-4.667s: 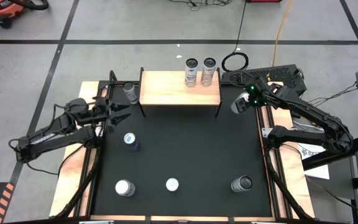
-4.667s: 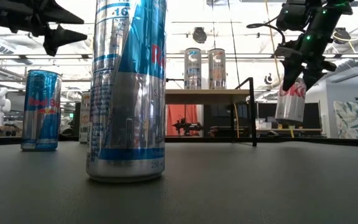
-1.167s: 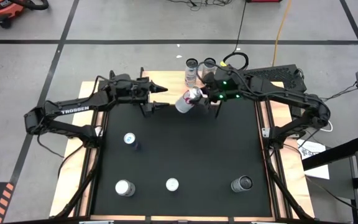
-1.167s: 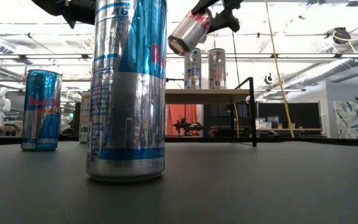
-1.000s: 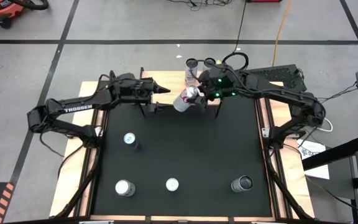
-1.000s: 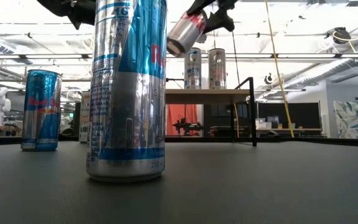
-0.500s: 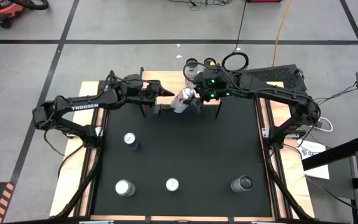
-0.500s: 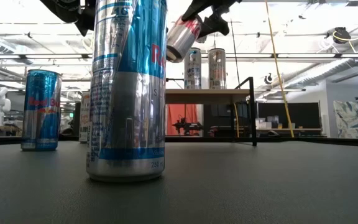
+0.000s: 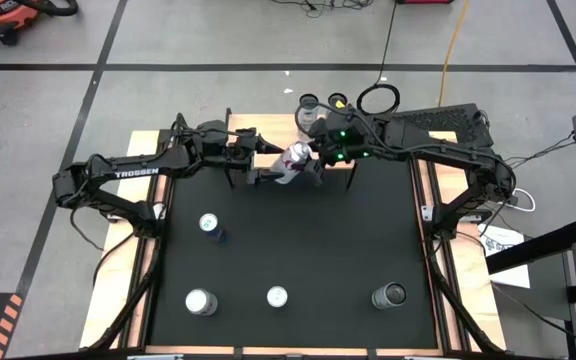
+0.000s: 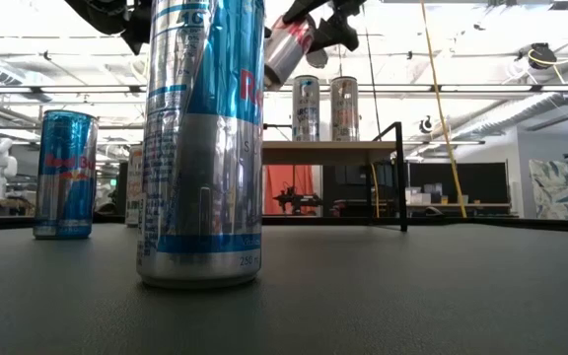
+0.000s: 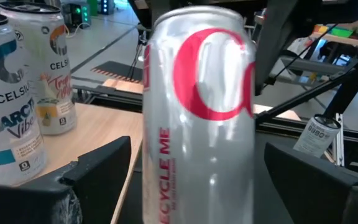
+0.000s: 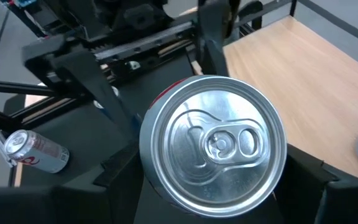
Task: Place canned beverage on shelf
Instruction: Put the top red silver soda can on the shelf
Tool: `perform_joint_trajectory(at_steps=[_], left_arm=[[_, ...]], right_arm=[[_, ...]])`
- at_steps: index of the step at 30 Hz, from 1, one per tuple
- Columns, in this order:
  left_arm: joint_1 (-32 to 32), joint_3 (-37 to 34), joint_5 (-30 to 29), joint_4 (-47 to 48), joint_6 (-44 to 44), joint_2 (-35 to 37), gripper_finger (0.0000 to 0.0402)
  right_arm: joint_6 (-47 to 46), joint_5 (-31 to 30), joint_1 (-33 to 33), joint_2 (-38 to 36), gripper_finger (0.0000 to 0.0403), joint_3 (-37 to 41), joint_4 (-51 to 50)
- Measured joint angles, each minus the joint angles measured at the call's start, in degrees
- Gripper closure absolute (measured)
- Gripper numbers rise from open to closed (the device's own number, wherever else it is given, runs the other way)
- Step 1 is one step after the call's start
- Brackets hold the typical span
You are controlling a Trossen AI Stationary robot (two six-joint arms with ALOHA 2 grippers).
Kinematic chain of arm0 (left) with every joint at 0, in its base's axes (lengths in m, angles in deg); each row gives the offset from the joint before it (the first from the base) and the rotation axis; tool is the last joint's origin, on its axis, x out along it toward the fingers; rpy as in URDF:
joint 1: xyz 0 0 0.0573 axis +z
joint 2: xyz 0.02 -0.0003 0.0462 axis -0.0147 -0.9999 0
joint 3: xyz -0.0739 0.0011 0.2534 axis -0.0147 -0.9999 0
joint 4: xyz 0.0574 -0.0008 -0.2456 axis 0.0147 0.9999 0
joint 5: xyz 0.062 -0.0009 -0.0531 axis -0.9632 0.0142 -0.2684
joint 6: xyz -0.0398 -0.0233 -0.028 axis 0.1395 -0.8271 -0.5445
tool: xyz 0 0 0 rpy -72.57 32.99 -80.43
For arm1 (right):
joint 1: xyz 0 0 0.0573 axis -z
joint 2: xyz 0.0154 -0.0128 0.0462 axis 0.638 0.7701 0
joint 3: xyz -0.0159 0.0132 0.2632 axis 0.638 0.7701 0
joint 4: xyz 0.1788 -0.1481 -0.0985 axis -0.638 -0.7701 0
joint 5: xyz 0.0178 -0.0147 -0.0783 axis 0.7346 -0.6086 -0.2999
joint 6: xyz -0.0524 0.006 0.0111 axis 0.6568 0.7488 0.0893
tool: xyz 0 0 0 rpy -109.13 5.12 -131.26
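- the right gripper (image 9: 304, 163) clamps a silver diet coke can (image 9: 293, 161) in the air over the front edge of the shelf (image 9: 258, 137), upper middle of the high frame; its jaws are partly closed on the can's body.
- the can is tilted, long axis slanting; in the low view its base (image 10: 276, 61) points down and toward the frame's left.
- the left gripper (image 9: 268, 160) comes in from the frame's left with jaws spread wide, one finger on each side of the can; in the left wrist view gaps show between the can (image 11: 197, 118) and both fingers, so it grips nothing.
- two celsius cans (image 9: 310, 109) stand upright on the shelf's right rear; the pale wood to their left is bare.
- lower in the high frame, four upright cans (image 9: 208, 224) stand well apart on the black worktop (image 9: 308, 250), with wide open mat between them and the shelf.
- another can (image 12: 35, 151) stands upright on the worktop in the right wrist view.
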Motion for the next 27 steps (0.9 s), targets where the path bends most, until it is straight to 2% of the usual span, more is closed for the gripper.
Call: perform_joint_trajectory(at_steps=[5, 10, 16, 22, 27], left_arm=[[0.0, 0.0, 0.1, 0.2, -0.1, 0.0, 0.0029], [-0.3, 0.0, 3.1, -0.2, -2.5, 0.0, 0.0029], [-1.5, -0.1, 3.3, -0.4, -2.5, 0.0, 0.0029], [-1.5, 0.0, 3.6, 4.1, -0.8, 0.0, 0.003], [-1.5, 0.0, 3.7, 5.5, 0.1, 0.0, 0.0047]], right_arm=[[0.0, 0.0, -0.7, 0.0, 0.0145, 0.0, 0.8], [0.4, 0.0, -1.2, 1.0, 0.0145, 0.0, 3.7], [0.4, 3.0, -1.3, 3.3, 0.0145, 0.0, 3.6], [0.0, 3.0, -1.3, 4.1, 0.0145, 0.0, 3.1], [0.0, 3.0, -1.3, 4.1, 0.0145, 0.0, 3.8]])
